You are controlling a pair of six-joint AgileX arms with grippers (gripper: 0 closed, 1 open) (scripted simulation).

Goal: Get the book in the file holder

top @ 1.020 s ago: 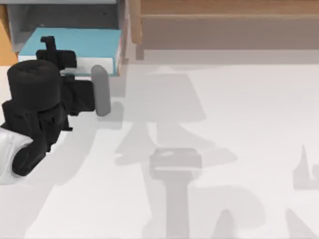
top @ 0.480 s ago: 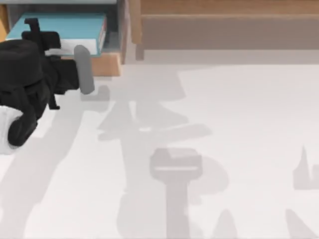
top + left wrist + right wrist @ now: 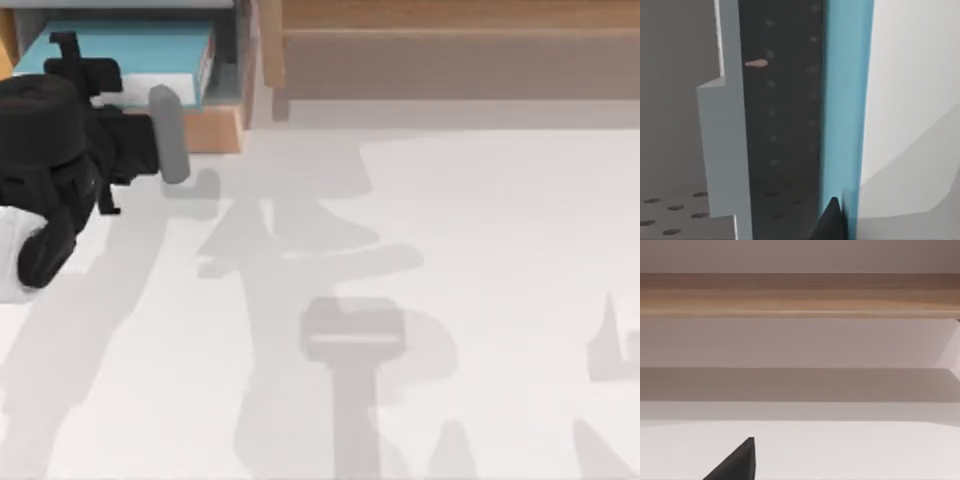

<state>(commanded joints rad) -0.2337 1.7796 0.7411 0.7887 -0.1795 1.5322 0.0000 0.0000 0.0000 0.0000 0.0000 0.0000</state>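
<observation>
The teal-blue book (image 3: pixel 140 48) lies inside the grey file holder (image 3: pixel 232 60) at the table's back left, its white page block facing the holder's tan wooden front (image 3: pixel 215 128). My left gripper (image 3: pixel 118 95) reaches into the holder from the front and is shut on the book. In the left wrist view the book's teal edge (image 3: pixel 845 100) runs beside the speckled floor and a grey wall of the holder (image 3: pixel 725 150), with one black fingertip (image 3: pixel 832 220) against the cover. A black part of my right gripper (image 3: pixel 737 462) shows above the white table, facing the shelf.
A long brown wooden shelf unit (image 3: pixel 450 50) runs along the back, right of the holder, and shows as a wooden board (image 3: pixel 800 295) in the right wrist view. The white table (image 3: pixel 450 250) carries arm shadows across its middle and front.
Over the second my left gripper carried the book back and to the left, from the holder's front into it. In the last half second it has barely moved.
</observation>
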